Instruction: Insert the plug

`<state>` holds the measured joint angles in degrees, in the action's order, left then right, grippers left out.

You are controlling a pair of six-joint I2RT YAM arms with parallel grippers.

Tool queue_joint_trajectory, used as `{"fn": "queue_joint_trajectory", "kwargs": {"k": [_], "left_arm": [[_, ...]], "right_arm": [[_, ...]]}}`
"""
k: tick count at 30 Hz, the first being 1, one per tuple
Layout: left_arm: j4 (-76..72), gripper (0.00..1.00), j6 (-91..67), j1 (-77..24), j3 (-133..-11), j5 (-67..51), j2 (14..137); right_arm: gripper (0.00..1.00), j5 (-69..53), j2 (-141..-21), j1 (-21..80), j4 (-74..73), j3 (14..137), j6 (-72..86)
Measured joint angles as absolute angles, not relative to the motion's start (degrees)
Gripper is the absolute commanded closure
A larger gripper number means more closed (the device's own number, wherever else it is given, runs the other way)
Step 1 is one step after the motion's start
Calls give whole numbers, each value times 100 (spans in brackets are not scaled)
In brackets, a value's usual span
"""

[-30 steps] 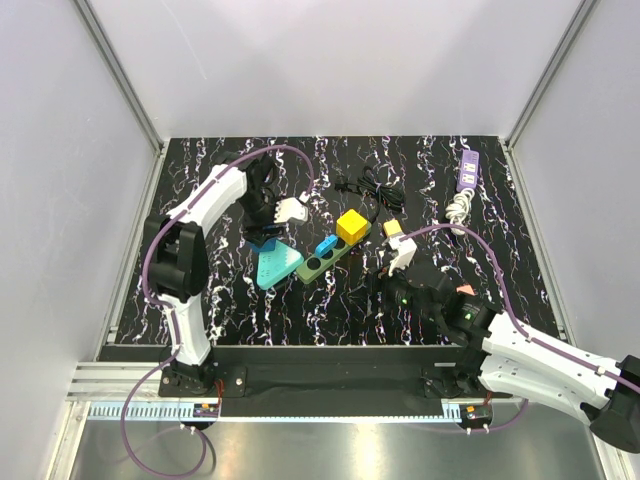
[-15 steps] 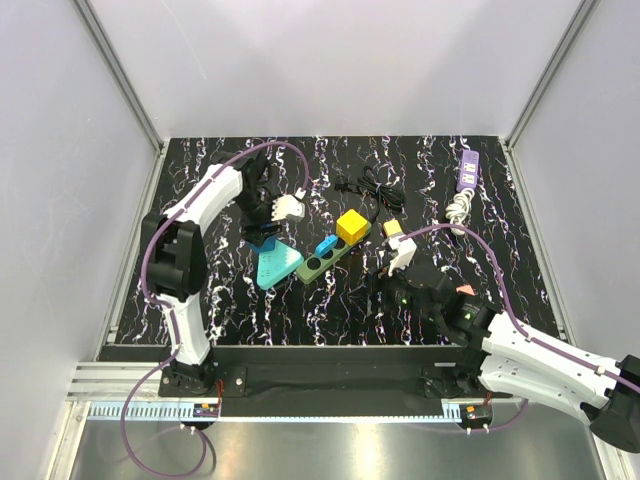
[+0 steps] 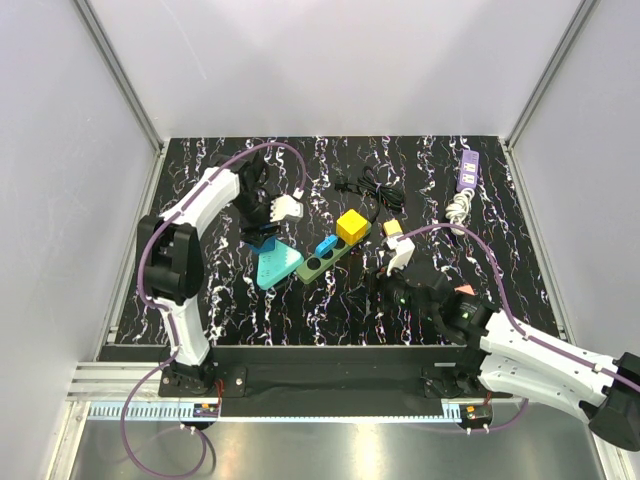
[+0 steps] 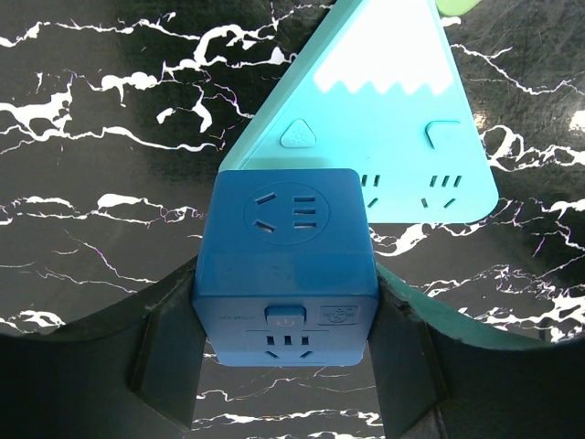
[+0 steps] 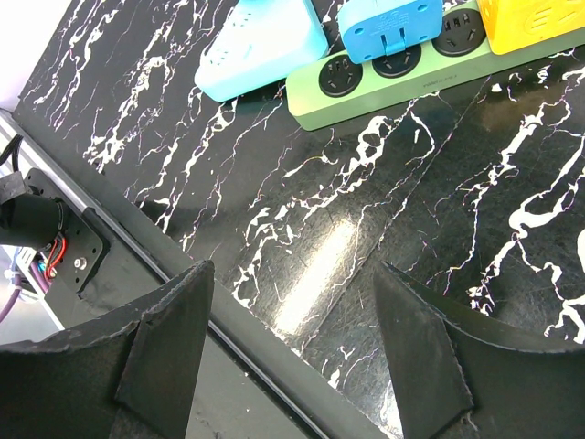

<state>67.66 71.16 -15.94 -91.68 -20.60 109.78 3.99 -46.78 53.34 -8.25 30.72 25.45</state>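
1 blue cube (image 4: 285, 261) covers teal triangle's (image 4: 384, 119) corner.

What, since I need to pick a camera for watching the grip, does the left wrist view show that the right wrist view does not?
Only the left wrist view: a blue cube socket clamped between the fingers of the left gripper.

Only the right wrist view: the open, empty right gripper and a green power strip carrying a blue adapter and a yellow cube.

Both: the teal triangular power strip and the black marble tabletop.
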Motion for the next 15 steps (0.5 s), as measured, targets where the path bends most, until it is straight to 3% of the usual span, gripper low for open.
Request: {"fn": "queue_joint_trajectory", "kwargs": {"k": [15], "left_arm": [[6584,100,6991,-1562,-8965,-2078,10833]], "right_arm": [[23,397,-4794,5334,-753,3072,2545]]}}
